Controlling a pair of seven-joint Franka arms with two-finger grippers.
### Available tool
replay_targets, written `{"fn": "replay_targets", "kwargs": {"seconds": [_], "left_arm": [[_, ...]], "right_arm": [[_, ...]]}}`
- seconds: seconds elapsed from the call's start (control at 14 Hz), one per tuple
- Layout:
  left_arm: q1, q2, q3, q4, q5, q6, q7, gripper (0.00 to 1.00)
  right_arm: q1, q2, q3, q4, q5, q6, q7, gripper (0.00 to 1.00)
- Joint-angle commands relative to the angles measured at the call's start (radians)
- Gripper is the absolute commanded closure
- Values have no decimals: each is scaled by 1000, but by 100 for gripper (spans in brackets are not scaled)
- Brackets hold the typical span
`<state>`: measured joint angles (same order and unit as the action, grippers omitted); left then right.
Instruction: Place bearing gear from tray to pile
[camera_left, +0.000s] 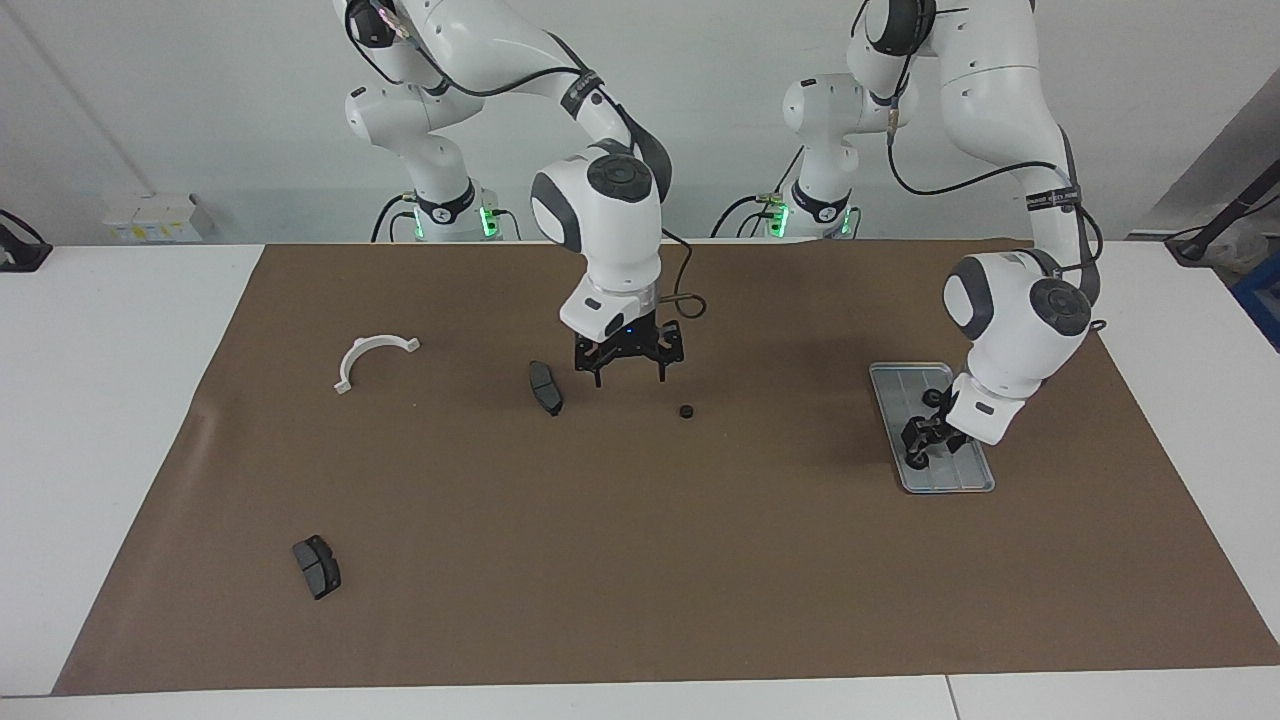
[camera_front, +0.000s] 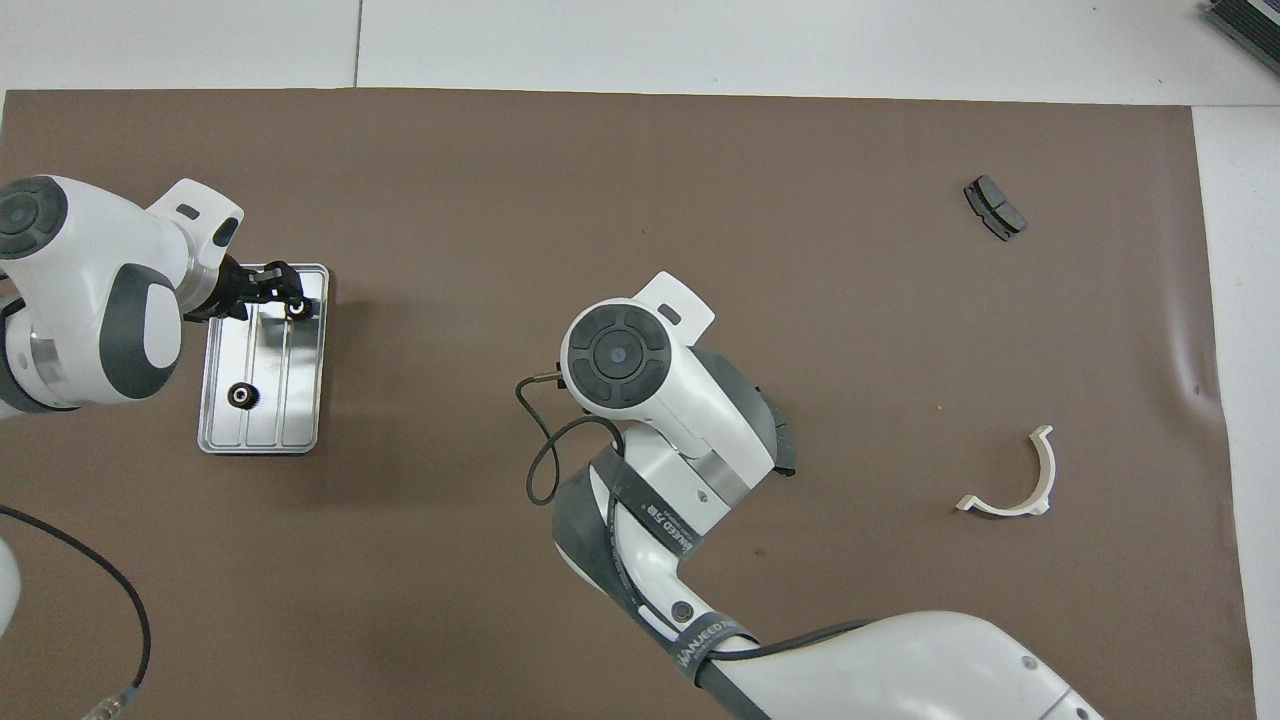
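Observation:
The silver tray (camera_left: 965, 478) (camera_front: 305, 400) lies toward the left arm's end of the table. One black bearing gear (camera_left: 933, 398) (camera_front: 240, 396) lies in its end nearer the robots. A second gear (camera_left: 916, 461) (camera_front: 297, 308) lies in its farther end. My left gripper (camera_left: 920, 445) (camera_front: 285, 295) is low over the tray, its tips at this second gear. My right gripper (camera_left: 630, 377) is open and empty above the mat. It hangs between a third gear (camera_left: 686, 411) on the mat and a dark brake pad (camera_left: 545, 387).
A white half-ring bracket (camera_left: 372, 357) (camera_front: 1020, 480) lies toward the right arm's end. A second brake pad (camera_left: 316, 566) (camera_front: 994, 207) lies farther from the robots at that end. The right arm hides the loose gear in the overhead view.

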<state>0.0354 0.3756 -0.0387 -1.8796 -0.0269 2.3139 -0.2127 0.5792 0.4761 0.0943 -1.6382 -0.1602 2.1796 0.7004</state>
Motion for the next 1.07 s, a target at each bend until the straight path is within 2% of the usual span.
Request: {"fn": "replay_targets", "kwargs": {"seconds": [0.0, 0.21, 0.36, 0.64, 0.79, 0.93, 1.0], "left_arm": [[-9, 5, -4, -20, -7, 56, -114, 31], [-14, 8, -4, -19, -7, 82, -178, 31], [-14, 16, -4, -26, -7, 94, -182, 31], [-19, 17, -6, -42, -7, 122, -192, 37], [-37, 17, -6, -49, -7, 137, -226, 39], [-49, 17, -4, -64, -7, 154, -232, 46], [-49, 19, -4, -69, -7, 157, -232, 51]], "right_arm": [[19, 91, -2, 63, -30, 58, 36, 0], [36, 108, -2, 51, -27, 127, 62, 0], [42, 107, -1, 48, -21, 131, 67, 5], [62, 102, -1, -6, -19, 157, 83, 21], [74, 101, -1, -9, -21, 158, 119, 33], [74, 98, -2, -15, -25, 161, 120, 34], [74, 96, -2, -25, -28, 163, 120, 37]]}}
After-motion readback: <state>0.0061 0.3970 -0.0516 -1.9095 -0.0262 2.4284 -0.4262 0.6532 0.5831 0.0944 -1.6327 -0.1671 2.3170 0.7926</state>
